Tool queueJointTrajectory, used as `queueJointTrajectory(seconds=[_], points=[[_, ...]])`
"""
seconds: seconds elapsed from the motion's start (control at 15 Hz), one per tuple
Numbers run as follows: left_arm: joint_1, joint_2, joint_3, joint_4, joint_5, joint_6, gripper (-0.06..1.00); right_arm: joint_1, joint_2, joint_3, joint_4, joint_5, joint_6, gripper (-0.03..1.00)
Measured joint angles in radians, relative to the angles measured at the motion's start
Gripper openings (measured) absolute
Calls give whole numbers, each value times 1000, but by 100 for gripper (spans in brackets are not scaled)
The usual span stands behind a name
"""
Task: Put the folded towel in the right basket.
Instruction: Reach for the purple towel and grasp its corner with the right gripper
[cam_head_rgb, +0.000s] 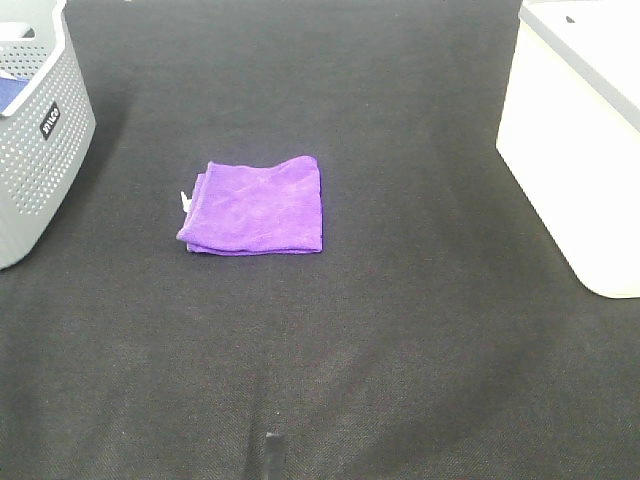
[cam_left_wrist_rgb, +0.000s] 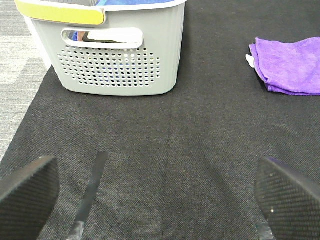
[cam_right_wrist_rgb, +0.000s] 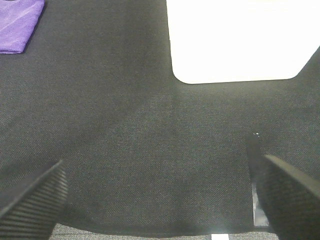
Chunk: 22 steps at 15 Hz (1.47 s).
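Purple towel (cam_head_rgb: 255, 207), folded to a rough square, lying flat on the black-covered bench (cam_head_rgb: 400, 350) a little left of centre in the high view, well apart from both baskets; small white tag (cam_head_rgb: 184, 200) poking out at its left edge. Nothing gripped yet: left pincer (cam_left_wrist_rgb: 157, 200) spread wide over bare bench with nothing between the pads, facing the grey perforated basket (cam_left_wrist_rgb: 120, 65) with the towel off to one side; right pincer (cam_right_wrist_rgb: 160, 200) likewise spread wide and empty, with a corner of the towel and the white right basket (cam_head_rgb: 575, 150) both in its sight. Judged as the very start: reach not begun, towel untouched. Next move, most likely: bring a pincer down over the towel, close on all layers at one edge to keep the fold, lift clear, carry across to the plain white basket at the right edge of the frame, release above its opening. Writing: one dark tag (cam_head_rgb: 50, 121) with white letters on the grey basket at upper left, too small and tilted to read with any certainty; no other brand or label legible
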Motion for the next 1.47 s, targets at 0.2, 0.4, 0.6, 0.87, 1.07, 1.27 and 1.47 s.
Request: queueJointTrajectory(seconds=[0.2,0.4,0.6,0.87,1.07,1.27,1.47], points=[[0,0,0,0,0,0,99,0,0,0,0,0,0,97],[0,0,0,0,0,0,99,0,0,0,0,0,0,97],[0,0,0,0,0,0,99,0,0,0,0,0,0,97],[0,0,0,0,0,0,99,0,0,0,0,0,0,97],[0,0,0,0,0,0,99,0,0,0,0,0,0,97],[0,0,0,0,0,0,99,0,0,0,5,0,0,97],[0,0,0,0,0,0,99,0,0,0,5,0,0,97]])
